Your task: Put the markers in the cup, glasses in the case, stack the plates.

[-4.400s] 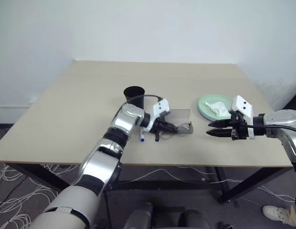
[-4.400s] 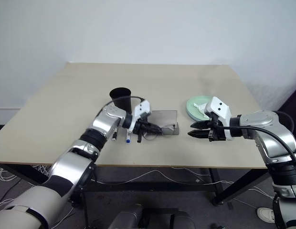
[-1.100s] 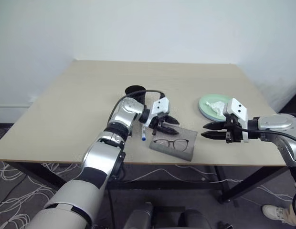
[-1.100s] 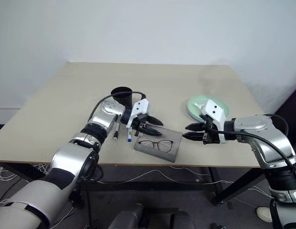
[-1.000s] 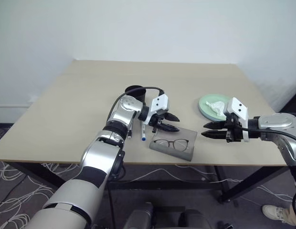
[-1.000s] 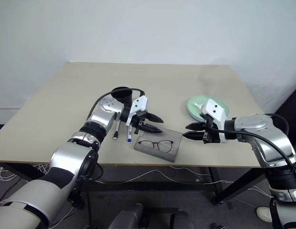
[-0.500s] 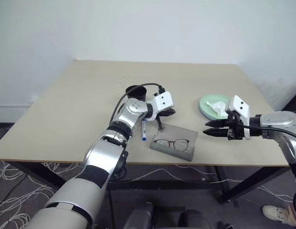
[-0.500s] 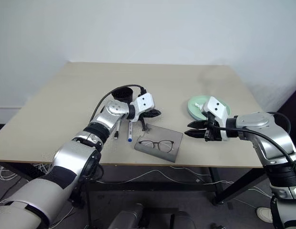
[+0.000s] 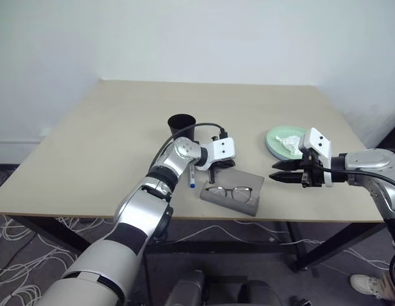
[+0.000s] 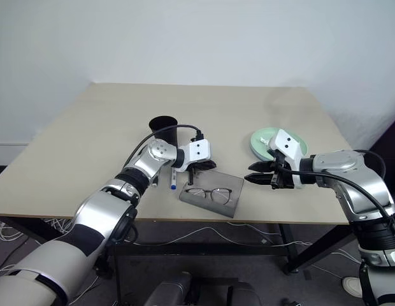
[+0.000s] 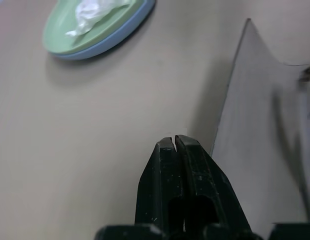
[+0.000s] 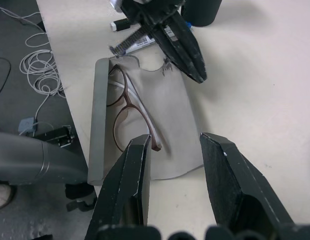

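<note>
My left gripper [image 11: 174, 141] has its fingers pressed together, holding nothing, tips low at the far edge of the case [image 9: 232, 194]. The case lies open and flat just beside those tips, toward me; its long axis runs across my reach. The glasses [image 12: 131, 114] rest on its panel, folded. My judgement: closing the case is next, and the left arm is nearer. My right gripper [image 12: 175, 145] hovers off the case's other end, fingers spread, empty. Farther off past the left fingers: the markers [image 9: 192, 178], then the cup [image 9: 181, 125]; the plates [image 9: 278, 145] lie beyond the right fingers.
</note>
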You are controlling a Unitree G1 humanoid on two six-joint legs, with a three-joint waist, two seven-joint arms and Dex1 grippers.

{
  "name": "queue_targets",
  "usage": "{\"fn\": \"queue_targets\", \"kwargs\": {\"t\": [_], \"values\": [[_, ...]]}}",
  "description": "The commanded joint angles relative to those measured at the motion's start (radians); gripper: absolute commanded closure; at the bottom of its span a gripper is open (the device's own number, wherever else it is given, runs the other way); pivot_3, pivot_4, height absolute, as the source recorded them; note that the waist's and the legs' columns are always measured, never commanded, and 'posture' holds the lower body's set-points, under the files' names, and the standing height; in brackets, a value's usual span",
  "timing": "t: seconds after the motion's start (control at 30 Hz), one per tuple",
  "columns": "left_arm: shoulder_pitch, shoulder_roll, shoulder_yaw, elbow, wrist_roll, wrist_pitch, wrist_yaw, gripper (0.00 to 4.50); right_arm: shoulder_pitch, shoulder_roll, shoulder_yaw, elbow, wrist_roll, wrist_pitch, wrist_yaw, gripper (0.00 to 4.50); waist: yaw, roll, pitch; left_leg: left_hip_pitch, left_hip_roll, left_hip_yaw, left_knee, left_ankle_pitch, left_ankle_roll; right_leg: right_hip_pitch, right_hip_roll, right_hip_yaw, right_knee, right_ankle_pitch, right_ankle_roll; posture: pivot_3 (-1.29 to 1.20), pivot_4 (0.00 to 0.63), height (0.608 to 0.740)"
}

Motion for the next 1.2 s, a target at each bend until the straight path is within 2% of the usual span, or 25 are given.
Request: {"fn": "queue_targets", "kwargs": {"t": [0.03, 0.37, 0.7, 0.9, 1.07, 1.2], "values": [[-0.013, 0.006, -0.021, -0.023, 0.002, -0.011, -0.081, 4.47, -0.017, -0.002, -0.018, -0.027, 0.004, -0.002, -0.009, 2.84, 0.0, 0.0, 0.0, 0.0, 0.0, 0.0, 0.0, 0.0, 0.0, 0.0, 0.0, 0.0, 0.0, 0.0, 0.0, 0.0, 0.0, 0.696], [0.036, 0.065, -0.038, -0.164, -0.035, 0.012, -0.3, 4.47, -0.027, -0.005, -0.015, -0.006, -0.006, -0.019, -0.001, 2.84, -0.006, 0.0, 0.0, 0.0, 0.0, 0.0, 0.0, 0.0, 0.0, 0.0, 0.0, 0.0, 0.0, 0.0, 0.0, 0.0, 0.0, 0.696], [0.239, 0.185, -0.079, -0.54, -0.091, 0.142, -0.416, 4.47, -0.042, 0.0, -0.008, 0.021, -0.019, -0.041, 0.004, 2.84, -0.007, 0.001, 0.0, 0.0, 0.0, 0.0, -0.002, 0.0, 0.0, -0.001, 0.0, 0.002, 0.0, 0.0, -0.001, 0.0, 0.0, 0.696], [0.32, 0.223, -0.069, -0.693, -0.118, 0.222, -0.366, 4.47, -0.051, 0.006, 0.0, 0.031, -0.024, -0.047, 0.011, 2.84, -0.005, 0.002, -0.001, 0.001, 0.001, 0.0, -0.002, 0.0, 0.0, -0.001, 0.001, 0.002, 0.0, 0.0, -0.001, 0.0, 0.0, 0.696], [0.309, 0.244, 0.038, -0.77, -0.174, 0.321, -0.205, 4.47, -0.055, 0.012, 0.005, 0.033, -0.023, -0.047, 0.013, 2.84, -0.003, 0.002, -0.001, 0.001, 0.001, -0.001, -0.002, 0.0, 0.0, -0.002, 0.001, 0.002, 0.0, 0.001, -0.003, 0.0, 0.0, 0.696], [0.36, 0.278, 0.127, -0.879, -0.216, 0.439, -0.09, 4.47, -0.054, 0.017, 0.013, 0.032, -0.021, -0.048, 0.019, 2.84, -0.004, 0.002, -0.001, 0.001, 0.0, -0.001, -0.003, 0.0, 0.0, -0.002, 0.001, 0.002, 0.0, 0.001, -0.003, 0.0, 0.0, 0.696]]}}
